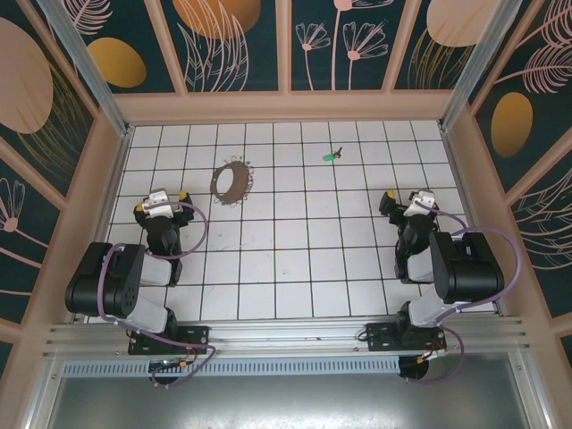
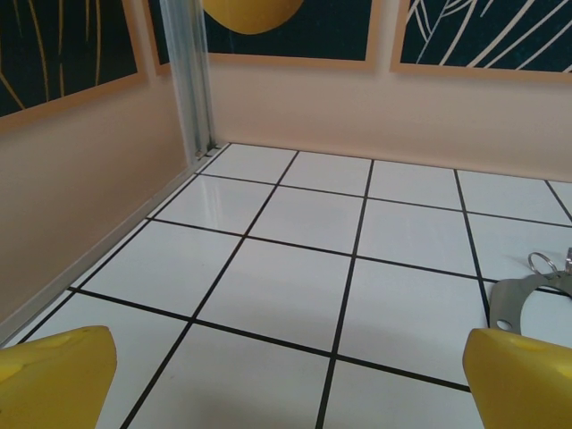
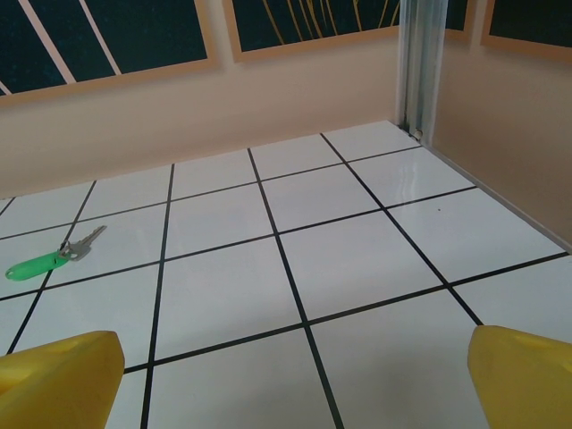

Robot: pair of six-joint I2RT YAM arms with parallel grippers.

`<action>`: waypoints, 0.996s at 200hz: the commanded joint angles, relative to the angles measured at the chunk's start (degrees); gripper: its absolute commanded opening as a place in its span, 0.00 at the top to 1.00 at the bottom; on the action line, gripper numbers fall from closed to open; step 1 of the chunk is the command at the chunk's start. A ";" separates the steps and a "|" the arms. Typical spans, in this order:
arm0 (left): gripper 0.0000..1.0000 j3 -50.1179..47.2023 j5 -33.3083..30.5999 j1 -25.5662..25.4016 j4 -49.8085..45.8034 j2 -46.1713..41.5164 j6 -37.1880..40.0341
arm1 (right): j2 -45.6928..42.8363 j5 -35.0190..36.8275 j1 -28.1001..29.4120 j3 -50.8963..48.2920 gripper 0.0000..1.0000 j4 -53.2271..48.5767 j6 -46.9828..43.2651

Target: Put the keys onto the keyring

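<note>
The keys [image 1: 332, 155] lie on the white tiled floor at the back, right of centre: a green tag with a short metal key [image 3: 46, 260] at the left of the right wrist view. The keyring [image 1: 231, 181], a thin grey-brown loop with small rings along it, lies flat at the back left; its edge [image 2: 517, 295] shows at the right of the left wrist view. My left gripper [image 1: 159, 200] sits left of the keyring, open and empty, with yellow fingertips [image 2: 55, 377] wide apart. My right gripper [image 1: 407, 202] is open and empty, near and right of the keys, its fingertips [image 3: 527, 375] spread.
Peach walls [image 1: 286, 105] with decorated panels enclose the tiled floor on three sides. Metal corner posts [image 2: 195, 76] stand at the back corners. Open tiles stretch between the two arms and in front of both grippers.
</note>
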 commanded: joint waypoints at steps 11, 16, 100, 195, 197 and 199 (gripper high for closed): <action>0.01 8.08 3.16 0.35 -20.63 -9.37 0.09 | -2.01 3.43 2.55 -2.59 0.01 6.09 -2.04; 0.01 9.79 3.49 0.34 -23.75 -11.03 -0.46 | -2.44 3.30 3.43 -2.97 0.01 6.67 -2.92; 0.01 30.81 20.66 -1.41 -63.69 -15.18 -22.60 | -25.88 9.28 16.82 11.01 0.01 -35.14 3.20; 0.22 47.58 19.38 -7.45 -79.51 8.59 -20.19 | -22.41 -7.53 23.96 18.97 0.01 -59.01 16.47; 0.23 47.64 19.46 -7.47 -79.59 8.82 -20.12 | -22.44 -7.67 24.04 19.06 0.01 -59.08 16.46; 0.24 47.70 19.44 -7.48 -79.75 9.07 -20.08 | -22.41 -7.71 24.19 19.10 0.01 -59.18 16.50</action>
